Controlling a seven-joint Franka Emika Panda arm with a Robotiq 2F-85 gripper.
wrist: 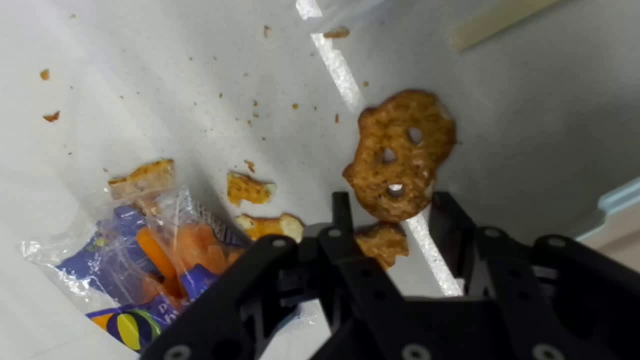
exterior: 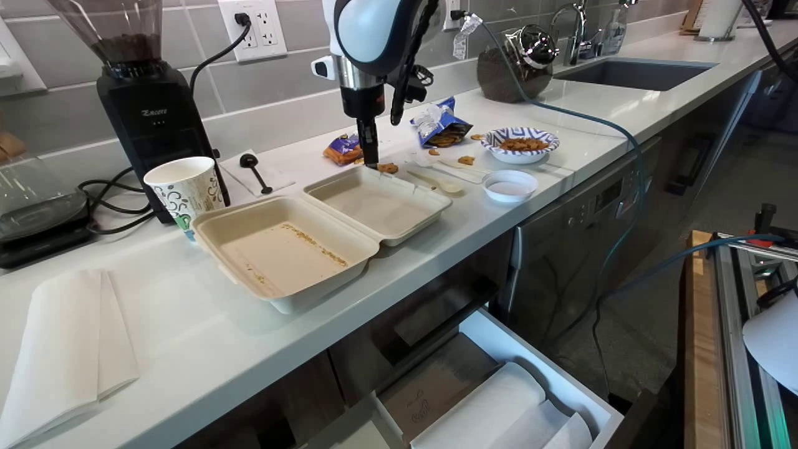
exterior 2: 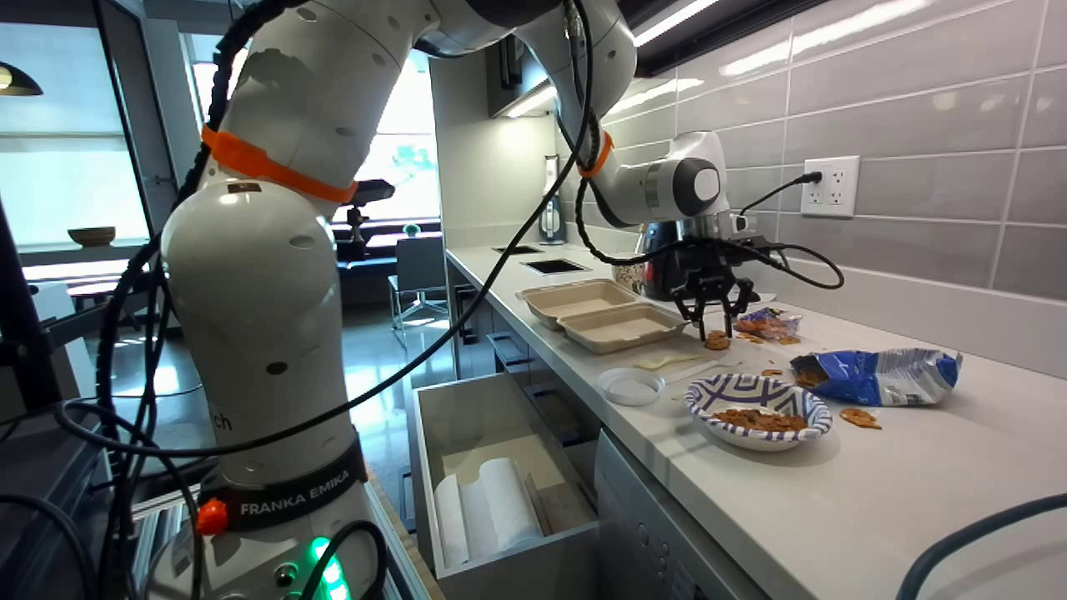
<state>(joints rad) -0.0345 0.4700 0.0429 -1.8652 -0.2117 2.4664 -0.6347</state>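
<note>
a: does the claw (wrist: 392, 206) have anything?
b: nothing that i can see. its fingers (wrist: 343, 212) stand partway apart, on either side of one end of the pretzel crisp (wrist: 412, 167), with a gap showing on one side; on the other i can't tell about contact.
a: where's the pretzel crisp lying?
b: on the counter (exterior 2: 959, 479), between the printed snack bag (wrist: 172, 270) and the takeout clamshell (exterior: 380, 199).
a: what might go wrong?
b: closing hard on just that end could snap it, as it looks brittle. the broken piece (wrist: 382, 245) beside it could get pinched too, and a sideways drift could bump the takeout clamshell.
</note>
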